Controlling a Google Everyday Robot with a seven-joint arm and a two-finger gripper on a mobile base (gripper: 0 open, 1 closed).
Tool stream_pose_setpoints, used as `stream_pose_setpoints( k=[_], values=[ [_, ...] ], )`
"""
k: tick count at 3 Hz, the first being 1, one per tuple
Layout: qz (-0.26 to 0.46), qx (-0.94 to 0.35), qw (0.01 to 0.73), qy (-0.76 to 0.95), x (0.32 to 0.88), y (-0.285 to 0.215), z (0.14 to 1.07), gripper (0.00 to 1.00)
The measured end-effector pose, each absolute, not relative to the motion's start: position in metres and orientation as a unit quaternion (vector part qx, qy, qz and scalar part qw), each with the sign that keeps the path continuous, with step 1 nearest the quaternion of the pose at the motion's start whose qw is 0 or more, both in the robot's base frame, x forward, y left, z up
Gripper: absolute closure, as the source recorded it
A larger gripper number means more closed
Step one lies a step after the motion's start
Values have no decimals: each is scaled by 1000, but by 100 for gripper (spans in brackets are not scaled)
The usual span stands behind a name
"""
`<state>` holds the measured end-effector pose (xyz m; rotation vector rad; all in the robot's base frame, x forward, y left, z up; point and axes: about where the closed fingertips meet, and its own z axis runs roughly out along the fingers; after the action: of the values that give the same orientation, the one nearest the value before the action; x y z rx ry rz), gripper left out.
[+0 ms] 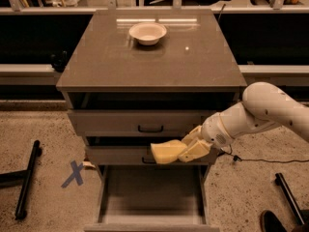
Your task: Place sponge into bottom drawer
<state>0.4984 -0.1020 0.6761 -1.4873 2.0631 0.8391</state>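
Standing before the cabinet [154, 66], I took in the one camera view; the gripper [192, 150] hung in front of the middle drawer [116, 155], at the end of the white arm [263, 111] reaching in from the side, its pale fingers [197, 147] pinched on one end of the sponge [165, 152]; the sponge was in the air, above the open bottom drawer [149, 197] and well apart from its grey floor, nearer the back of the drawer than its front rim; the white bowl [147, 33] sat alone on the cabinet top, far from the work; the step in hand, to my mind, was carrying the sponge down into the drawer; doing it well would mean drawing the sponge a little outward from the middle drawer's front, so that neither it nor the fingers scraped that face, then lowering straight over the bare floor and letting go only when low, since a soft block dropped from height could bounce toward a side wall; the sponge lay nearly level, its long axis running across the cabinet front, side to side, its free end pointing away from the arm, toward the blue cross [75, 174] on the floor, and tipped very slightly down
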Motion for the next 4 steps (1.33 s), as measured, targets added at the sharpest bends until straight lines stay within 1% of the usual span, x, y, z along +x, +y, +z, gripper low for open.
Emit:
stream_pose_setpoints(
  k=[2,3,4],
  values=[
    [291,-549,235,747,493,-97,662,100],
    [282,-552,234,749,486,-94,614,100],
    [284,-542,236,755,487,-87,542,100]
  ],
)
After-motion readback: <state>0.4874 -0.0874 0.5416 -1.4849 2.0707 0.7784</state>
